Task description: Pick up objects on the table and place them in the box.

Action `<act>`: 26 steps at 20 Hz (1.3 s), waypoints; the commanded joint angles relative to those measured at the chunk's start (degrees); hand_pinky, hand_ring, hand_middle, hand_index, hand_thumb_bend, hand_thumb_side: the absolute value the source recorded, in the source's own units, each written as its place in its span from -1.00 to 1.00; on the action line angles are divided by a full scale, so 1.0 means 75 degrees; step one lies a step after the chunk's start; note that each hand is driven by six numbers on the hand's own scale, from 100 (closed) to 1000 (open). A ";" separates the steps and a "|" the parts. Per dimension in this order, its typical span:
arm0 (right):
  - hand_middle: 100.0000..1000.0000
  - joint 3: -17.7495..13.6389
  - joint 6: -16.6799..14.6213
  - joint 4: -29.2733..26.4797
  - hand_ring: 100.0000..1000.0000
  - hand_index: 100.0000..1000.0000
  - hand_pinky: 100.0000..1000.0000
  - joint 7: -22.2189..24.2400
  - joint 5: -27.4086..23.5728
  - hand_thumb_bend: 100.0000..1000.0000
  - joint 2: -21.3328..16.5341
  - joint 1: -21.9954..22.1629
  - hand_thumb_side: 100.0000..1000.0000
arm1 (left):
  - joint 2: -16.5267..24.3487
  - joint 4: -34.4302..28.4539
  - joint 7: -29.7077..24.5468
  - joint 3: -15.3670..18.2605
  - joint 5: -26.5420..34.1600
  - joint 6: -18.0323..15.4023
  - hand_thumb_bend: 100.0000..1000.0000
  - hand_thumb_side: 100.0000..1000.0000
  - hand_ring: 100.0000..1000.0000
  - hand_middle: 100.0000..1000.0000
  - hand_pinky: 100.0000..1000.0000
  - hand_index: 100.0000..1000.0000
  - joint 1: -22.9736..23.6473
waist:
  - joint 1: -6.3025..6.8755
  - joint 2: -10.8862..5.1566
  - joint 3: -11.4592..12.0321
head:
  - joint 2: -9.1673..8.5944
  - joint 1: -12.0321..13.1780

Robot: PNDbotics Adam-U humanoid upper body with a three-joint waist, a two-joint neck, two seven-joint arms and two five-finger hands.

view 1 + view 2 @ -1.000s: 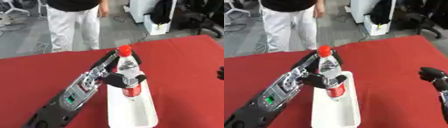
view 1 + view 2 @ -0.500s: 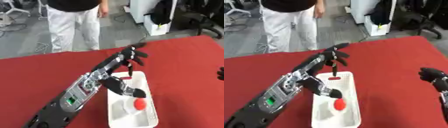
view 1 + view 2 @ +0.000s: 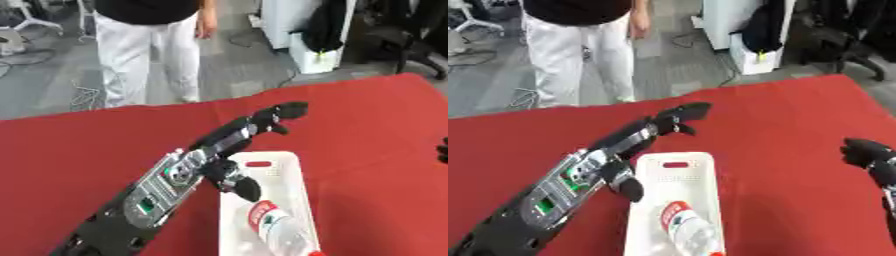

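Note:
A white box [image 3: 262, 164], a shallow tray with a slot handle, lies on the red table. A clear plastic bottle [image 3: 278, 231] with a red label lies on its side in the box's near half, its red cap at the picture's bottom edge. My left hand [image 3: 236, 135] reaches in from the lower left and is open. Its fingers [image 3: 282, 112] stretch straight past the box's far left corner, and its thumb [image 3: 238, 184] hangs over the box's left rim. It touches nothing. My right hand [image 3: 866, 152] shows as a dark shape at the right edge, apart from the box.
The red tablecloth [image 3: 367, 130] spreads around the box. A person in white trousers [image 3: 144, 55] stands on the floor beyond the table's far edge. Chairs and a white cabinet [image 3: 302, 30] stand farther back.
One second ago my left hand held the bottle upright over the box. It has let go, the bottle now lies in the box, and the fingers have straightened.

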 commanded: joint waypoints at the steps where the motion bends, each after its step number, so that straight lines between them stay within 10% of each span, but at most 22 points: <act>1: 0.55 -0.0051 -0.0002 -0.0065 0.56 0.67 0.56 -0.0005 0.0006 -1.00 -0.0114 -0.0070 0.98 | 0.0119 -0.0045 0.0036 0.0091 -0.0067 -0.0050 1.00 0.90 1.00 1.00 0.64 1.00 -0.0084 | -0.0072 -0.0125 -0.0005 | -0.0072 0.0056; 13: 0.55 -0.0072 0.0032 -0.0039 0.56 0.67 0.56 -0.0015 0.0034 -1.00 -0.0114 -0.0012 0.98 | 0.0615 -0.0883 0.1170 0.0476 0.1142 0.0186 -0.07 0.92 1.00 1.00 0.36 1.00 0.0504 | -0.0114 -0.0229 0.0509 | -0.0133 -0.0266; 26: 0.56 0.0320 0.0155 -0.0087 0.57 0.68 0.55 0.0169 -0.0221 -1.00 0.0579 -0.0445 1.00 | 0.0149 -0.1849 0.1767 0.1213 0.1929 -0.0654 -0.05 1.00 1.00 1.00 0.59 1.00 0.2309 | -0.0374 -0.0393 0.1580 | -0.0599 -0.0760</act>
